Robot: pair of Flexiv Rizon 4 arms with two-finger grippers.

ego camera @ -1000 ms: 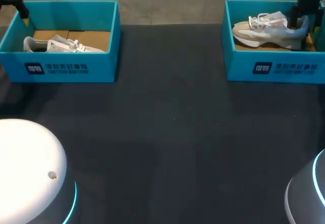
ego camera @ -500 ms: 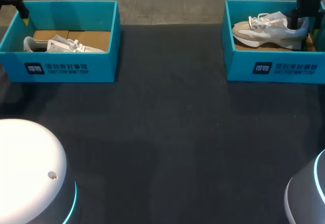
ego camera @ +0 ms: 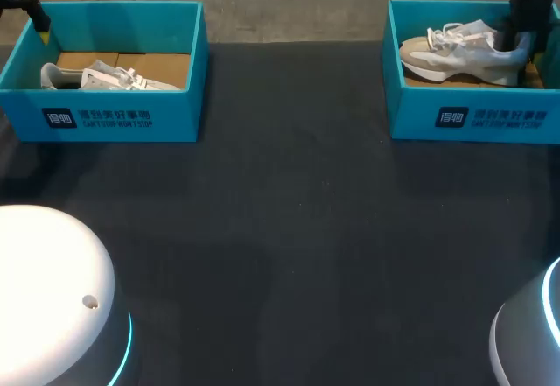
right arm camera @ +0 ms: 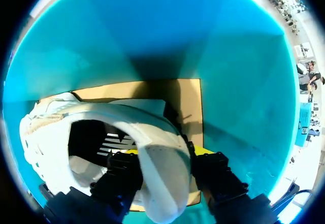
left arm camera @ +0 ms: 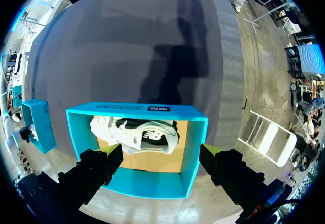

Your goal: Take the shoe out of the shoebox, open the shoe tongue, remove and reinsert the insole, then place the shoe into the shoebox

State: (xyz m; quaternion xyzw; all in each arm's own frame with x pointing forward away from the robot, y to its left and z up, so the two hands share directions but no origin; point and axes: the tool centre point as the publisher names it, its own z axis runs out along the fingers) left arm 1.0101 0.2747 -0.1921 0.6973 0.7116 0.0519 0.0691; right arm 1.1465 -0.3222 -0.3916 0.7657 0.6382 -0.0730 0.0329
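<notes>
Head view: shoe (ego camera: 455,53), 2 o'clock on bench (ego camera: 297,228), probably light, upper soft; right fingers (right arm camera: 122,172) clamp firmer heel; left fingers (left arm camera: 104,163) gape, empty.

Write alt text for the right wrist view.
The right gripper clamps the heel of a white shoe, one finger inside the collar and one outside. The shoe is inside a teal shoebox with a brown cardboard floor.

The shoe (right arm camera: 152,132) heel is between the tips of the right hand (right arm camera: 163,159). The left box (ego camera: 101,119) hides the sole of the other shoe (ego camera: 109,78).
</notes>
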